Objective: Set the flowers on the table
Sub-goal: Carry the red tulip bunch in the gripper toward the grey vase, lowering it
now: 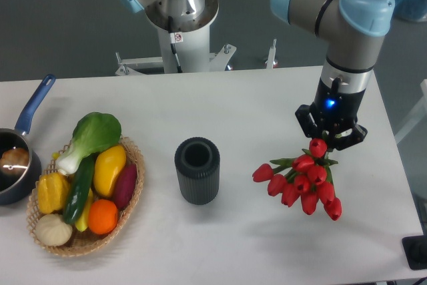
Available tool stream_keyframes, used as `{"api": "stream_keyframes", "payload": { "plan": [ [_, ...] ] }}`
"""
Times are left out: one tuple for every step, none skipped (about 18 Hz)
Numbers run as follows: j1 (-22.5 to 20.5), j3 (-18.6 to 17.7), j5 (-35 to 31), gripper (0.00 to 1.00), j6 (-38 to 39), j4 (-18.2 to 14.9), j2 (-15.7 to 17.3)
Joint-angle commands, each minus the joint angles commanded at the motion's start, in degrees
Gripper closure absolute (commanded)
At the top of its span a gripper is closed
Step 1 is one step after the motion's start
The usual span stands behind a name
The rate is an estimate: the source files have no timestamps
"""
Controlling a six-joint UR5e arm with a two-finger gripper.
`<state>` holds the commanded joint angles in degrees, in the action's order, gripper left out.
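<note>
Flowers [303, 183] at right side of tabletop [253, 98], right of dark cylinder [197, 170], buds fanned toward near edge. Gripper [329, 139] fingers pinching stem end. Light, floppy, crushable; hold at stems, not buds. Contact with tabletop unclear.

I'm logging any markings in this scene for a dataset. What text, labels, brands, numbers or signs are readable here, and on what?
No text can be read anywhere.
Small red-and-white sticker on the white robot base column: looks like a warning sign, too small to read.
End effector holding the flowers: only a blue light, no lettering.
Dark cylinder, basket, pan: no markings visible.
</note>
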<state>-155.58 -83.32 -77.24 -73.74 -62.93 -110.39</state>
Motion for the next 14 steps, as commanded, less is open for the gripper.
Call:
{"api": "stream_keyframes", "payload": {
  "plan": [
    [0.44,0.0,-0.89,0.97,0.0,-0.09,-0.18],
    [0.62,0.09,-1.24,0.97,0.0,-0.09,-0.35],
    [0.71,0.17,-1.33,0.96,0.0,-0.17,-0.44],
    [0.71,0.26,-1.51,0.95,0.0,-0.18,-0.62],
    [0.8,0.26,-2.21,0.95,0.0,-0.26,-0.79],
    [0.8,0.18,-2.65,0.94,0.09,-0.18,-0.79],
    [0.97,0.0,-3.18,0.94,0.0,-0.26,-0.97],
    [1.06,-0.09,-3.44,0.94,0.0,-0.18,-1.41],
    [1.59,-0.52,-3.44,0.94,0.0,-0.09,-1.58],
    [1.77,-1.31,-3.62,0.94,0.0,0.09,-1.67],
    [1.77,-1.75,-3.97,0.94,0.0,0.09,-1.85],
    [1.77,-2.02,-4.67,0.94,0.09,0.09,-1.94],
    [1.94,-2.54,-5.28,0.94,0.17,0.0,-1.85],
    [1.94,-3.51,-6.16,0.94,0.09,-0.26,-1.59]
  ]
}}
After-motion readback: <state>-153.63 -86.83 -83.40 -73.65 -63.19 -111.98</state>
